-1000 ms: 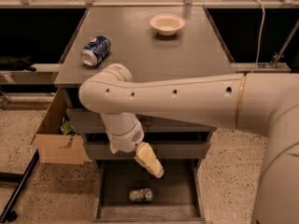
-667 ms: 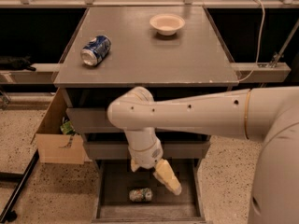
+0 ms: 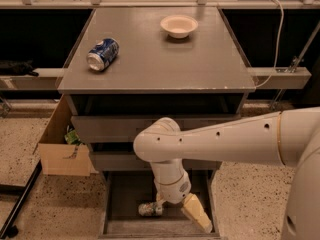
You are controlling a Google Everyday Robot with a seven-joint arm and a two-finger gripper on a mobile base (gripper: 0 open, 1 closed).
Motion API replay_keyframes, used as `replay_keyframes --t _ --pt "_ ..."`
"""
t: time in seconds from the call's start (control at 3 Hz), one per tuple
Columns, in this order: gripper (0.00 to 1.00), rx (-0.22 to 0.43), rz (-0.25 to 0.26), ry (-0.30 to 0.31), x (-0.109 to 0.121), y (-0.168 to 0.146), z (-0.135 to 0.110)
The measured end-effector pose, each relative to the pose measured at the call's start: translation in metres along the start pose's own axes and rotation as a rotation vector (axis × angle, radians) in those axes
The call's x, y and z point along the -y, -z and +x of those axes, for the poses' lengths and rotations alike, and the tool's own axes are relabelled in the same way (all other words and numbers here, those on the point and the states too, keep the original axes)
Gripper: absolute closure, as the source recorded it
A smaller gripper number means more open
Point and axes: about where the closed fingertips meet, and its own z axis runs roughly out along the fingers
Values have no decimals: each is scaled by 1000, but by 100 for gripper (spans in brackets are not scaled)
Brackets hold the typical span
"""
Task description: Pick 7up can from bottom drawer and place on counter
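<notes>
Inside the open bottom drawer (image 3: 124, 196), the lowest grey compartment of the grey cabinet, the robot's tan gripper (image 3: 196, 213) was lowered toward the near right part of the drawer floor. It pointed down and to the right. It was fully open, and it had no evident hold on anything. The white, rounded arm (image 3: 225, 139) entered from the right, bent at a bulbous joint in front of the cabinet and dropped down into the drawer.

The small silvery 7up can (image 3: 150, 209) lay on its side on the flat grey drawer floor, just to the left of the gripper and close under the white wrist. Whether can and gripper touched could not be determined. The can was near the front of the drawer, roughly at its middle.

Above the bottom drawer, two shallower grey drawer fronts (image 3: 107, 130) stood slightly out from the cabinet, partly covered by the arm.

The broad, matte grey counter (image 3: 165, 64) formed the cabinet top. A blue and white drink can (image 3: 102, 54) lay on its side on the left part of it. A small white round bowl (image 3: 179, 25) stood upright at the far side, right of centre, well apart from that can.

An open brown cardboard box (image 3: 59, 156) stood on the speckled floor (image 3: 20, 149), against the left side of the cabinet. A white cable (image 3: 278, 39) hung at the far right.
</notes>
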Motion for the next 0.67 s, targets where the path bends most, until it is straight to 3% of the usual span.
replay_keyframes --t 0.33,0.67 --pt "0 31 4 30 53 14 10" --pt "0 34 -2 26 53 12 11"
